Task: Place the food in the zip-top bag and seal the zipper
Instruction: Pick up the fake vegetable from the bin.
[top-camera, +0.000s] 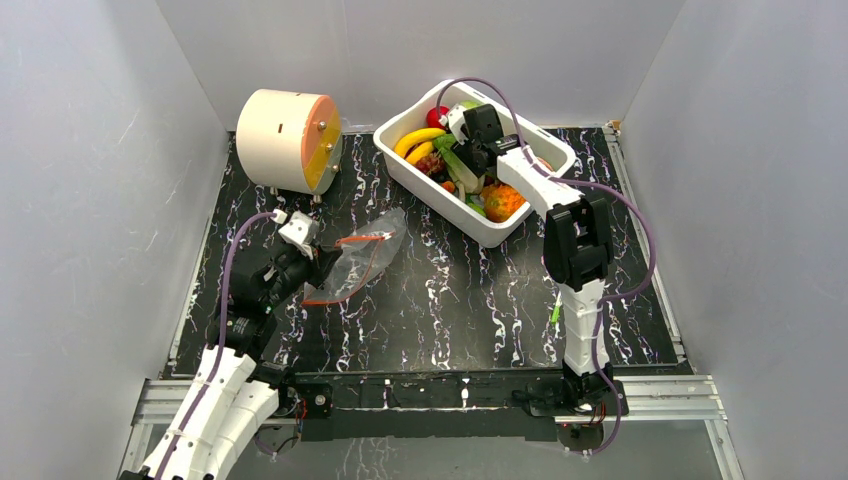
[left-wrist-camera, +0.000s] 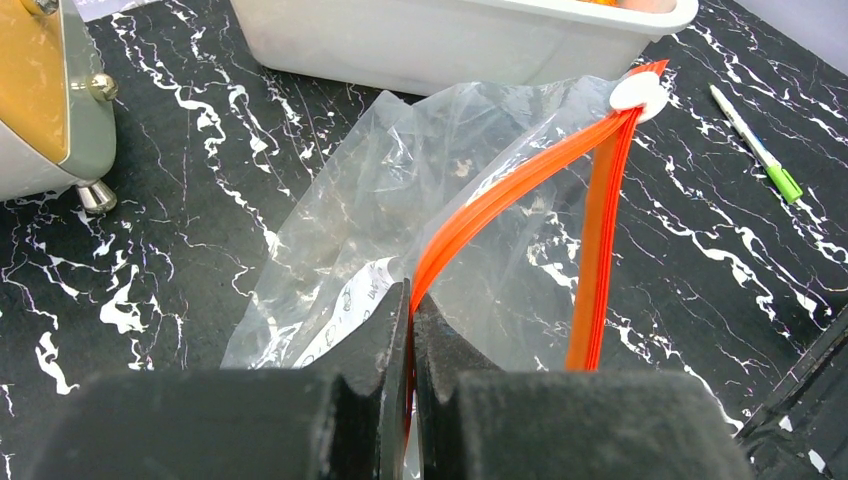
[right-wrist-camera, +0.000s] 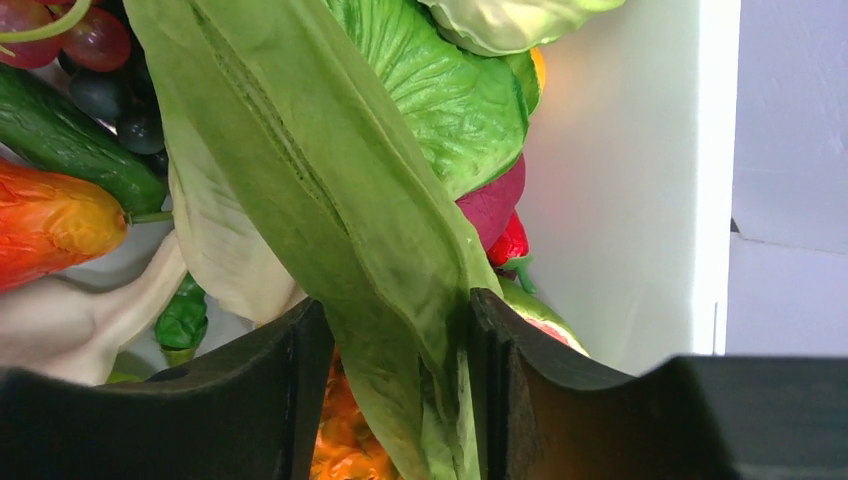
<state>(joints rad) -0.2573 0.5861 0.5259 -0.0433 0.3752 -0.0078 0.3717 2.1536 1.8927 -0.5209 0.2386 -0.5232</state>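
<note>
**A:** Two grippers: how does each one stand?

**B:** The left gripper (left-wrist-camera: 411, 300) has its black fingers pressed together on the thin orange-red zipper strip (left-wrist-camera: 510, 190) of the soft, clear plastic zip-top bag (left-wrist-camera: 400, 190). It pinches one side of the mouth. The other side of the strip runs apart from it, so the mouth gapes.

**A:** Where is the bag?

**B:** It is on the black, white-veined table (top-camera: 450, 300), left of centre, to the right of the cream cylinder with an orange face (top-camera: 285, 140) and the left arm. It is well apart from the food. A round white slider (left-wrist-camera: 638, 95) sits at the strip's far end.

**A:** And the right one?

**B:** The right gripper (right-wrist-camera: 395, 320) is down inside the white rectangular plastic tub (top-camera: 500, 232) at the back right. Its fingers are closing around a long green toy leaf (right-wrist-camera: 330, 180), touching it on both sides.

**A:** What lies around the leaf?

**B:** A yellow banana (top-camera: 418, 138), a dark green cucumber (right-wrist-camera: 70, 150) and an orange-red piece (right-wrist-camera: 50, 225), all in the tub.
</note>
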